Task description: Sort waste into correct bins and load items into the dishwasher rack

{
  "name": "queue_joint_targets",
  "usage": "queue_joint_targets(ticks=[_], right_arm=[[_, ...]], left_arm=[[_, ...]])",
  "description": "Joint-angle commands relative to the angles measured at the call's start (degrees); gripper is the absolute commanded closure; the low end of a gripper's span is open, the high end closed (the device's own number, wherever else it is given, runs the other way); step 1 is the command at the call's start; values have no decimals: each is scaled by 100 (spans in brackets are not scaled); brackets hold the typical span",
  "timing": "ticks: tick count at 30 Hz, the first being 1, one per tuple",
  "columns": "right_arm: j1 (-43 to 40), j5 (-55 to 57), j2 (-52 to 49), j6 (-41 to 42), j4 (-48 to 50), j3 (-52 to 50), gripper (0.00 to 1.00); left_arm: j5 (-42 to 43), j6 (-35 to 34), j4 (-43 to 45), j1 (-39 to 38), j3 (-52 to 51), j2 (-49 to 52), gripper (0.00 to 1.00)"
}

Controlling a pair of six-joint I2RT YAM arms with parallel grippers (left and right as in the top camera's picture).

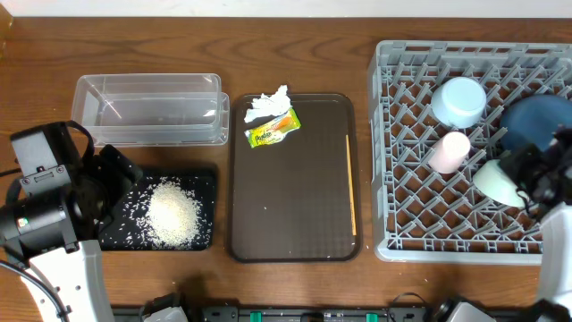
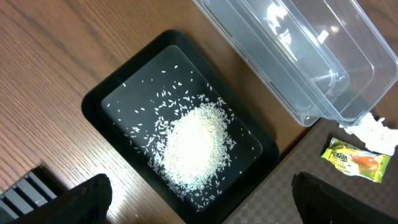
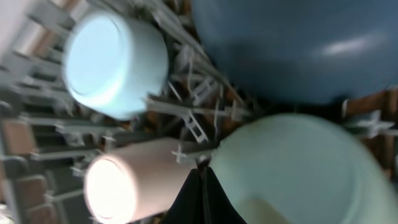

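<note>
Overhead view: wooden stick (image 1: 350,183) lies on brown tray (image 1: 295,257) along its right rim. Long axis runs top to bottom of frame. Stick just beside left wall of dishwasher rack (image 1: 384,161), not yet loaded. Right arm nearer; stick lies frame-left of right gripper (image 3: 202,190), which sits over rack at right edge.
Right wrist view: right gripper clenched, tips against rim of pale-green bowl (image 3: 292,168) beside pink cup (image 3: 124,186); nothing visible between fingers.
Left gripper (image 2: 205,198) spread wide, empty, above rice (image 2: 193,146) in black tray (image 2: 93,106).
</note>
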State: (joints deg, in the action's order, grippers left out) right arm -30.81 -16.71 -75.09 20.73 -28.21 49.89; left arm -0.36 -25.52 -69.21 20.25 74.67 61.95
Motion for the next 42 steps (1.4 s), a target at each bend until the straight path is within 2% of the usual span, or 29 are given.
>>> queue_joint_targets(ticks=[1, 11, 21, 28, 34, 42], right_arm=[[229, 715, -55, 273, -173, 57, 99], [249, 1504, 341, 501, -1191, 59, 99], [249, 1523, 1010, 538, -1998, 76, 99], [249, 1484, 1244, 538, -1117, 74, 99], [249, 1521, 699, 538, -170, 72, 99], [249, 1495, -15, 538, -245, 74, 99]], left_arm=[[-33, -7, -17, 31, 57, 15, 5], [-33, -7, -17, 31, 57, 15, 5], [-33, -7, -20, 31, 57, 15, 5], [-33, -7, -20, 31, 57, 15, 5], [-33, -7, -17, 31, 57, 15, 5], [-33, -4, -17, 31, 57, 15, 5]])
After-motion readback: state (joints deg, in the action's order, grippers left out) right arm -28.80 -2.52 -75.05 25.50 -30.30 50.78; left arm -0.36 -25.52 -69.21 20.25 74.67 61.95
